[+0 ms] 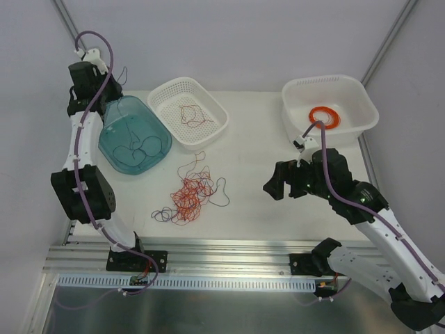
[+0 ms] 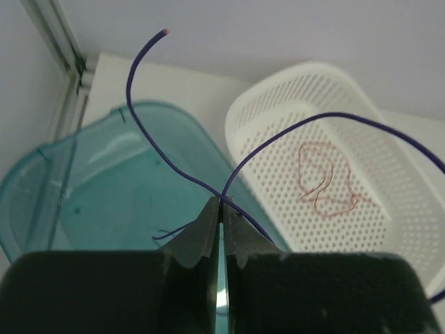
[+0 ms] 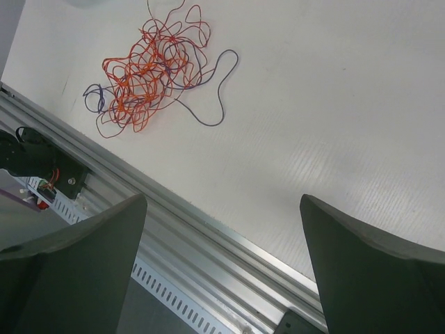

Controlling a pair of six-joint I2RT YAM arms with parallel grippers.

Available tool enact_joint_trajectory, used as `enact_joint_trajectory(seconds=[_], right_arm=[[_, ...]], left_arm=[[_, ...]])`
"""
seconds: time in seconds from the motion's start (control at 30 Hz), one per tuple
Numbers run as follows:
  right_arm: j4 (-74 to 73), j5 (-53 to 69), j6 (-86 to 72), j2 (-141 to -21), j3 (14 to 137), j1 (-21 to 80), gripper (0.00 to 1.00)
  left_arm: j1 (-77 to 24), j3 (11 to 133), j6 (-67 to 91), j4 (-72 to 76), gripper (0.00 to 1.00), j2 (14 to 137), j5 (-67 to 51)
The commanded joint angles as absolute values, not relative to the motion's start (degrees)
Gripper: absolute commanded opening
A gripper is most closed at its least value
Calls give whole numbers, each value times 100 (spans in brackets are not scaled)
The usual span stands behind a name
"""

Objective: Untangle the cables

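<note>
A tangle of thin red, orange and navy cables (image 1: 190, 195) lies on the table's middle, also in the right wrist view (image 3: 148, 72). My left gripper (image 2: 224, 203) is shut on one navy cable (image 2: 179, 174), held above the teal bin (image 2: 104, 181); one end of it curls up and the rest hangs down. In the top view the left gripper (image 1: 110, 89) sits at the back left over the teal bin (image 1: 111, 139). My right gripper (image 3: 222, 199) stands wide open and holds nothing, hovering right of the tangle near the front rail (image 1: 275, 184).
The teal bin holds a few dark cables (image 1: 139, 147). A white perforated basket (image 1: 164, 94) beside it holds a red cable (image 1: 191, 116). A white tub (image 1: 363, 96) at the back right contains a thick orange coil (image 1: 325, 116). An aluminium rail (image 1: 229, 249) runs along the near edge.
</note>
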State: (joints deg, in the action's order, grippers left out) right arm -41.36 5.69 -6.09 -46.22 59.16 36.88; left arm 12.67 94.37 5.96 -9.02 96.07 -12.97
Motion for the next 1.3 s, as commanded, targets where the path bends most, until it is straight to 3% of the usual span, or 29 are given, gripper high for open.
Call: enact_joint_trajectory(seconds=[0.0,0.13,0.4,0.5,0.8,1.0,1.27], right_arm=[[-3929,773,-440,-4667,6082,3656,97],[-3981,809,-457,-4737,6064,3648,97],[-4316,1010,-422,-5211,6126,3665,97],[-4324,1125,-422,-5396,6108,3674,98],[-3736,1134,-624,-5853,5792,3849,99],[-3051,967,-650,-6503,5590,4209,94],[-2382,257,-755,-7514,5572,4640,86]], left_arm=[[1424,8923,948,-923,0,9852,-1432],[1503,8412,1168,-975,5,10019,-1197],[1635,8086,1380,-1722,62,9783,-1029],[1635,8139,1292,-2161,74,9546,-712],[1477,7138,1634,-2452,90,7958,-1343],[257,5767,1854,-2443,92,6648,-1345],[-1379,4362,2249,-2400,93,5889,-1143]])
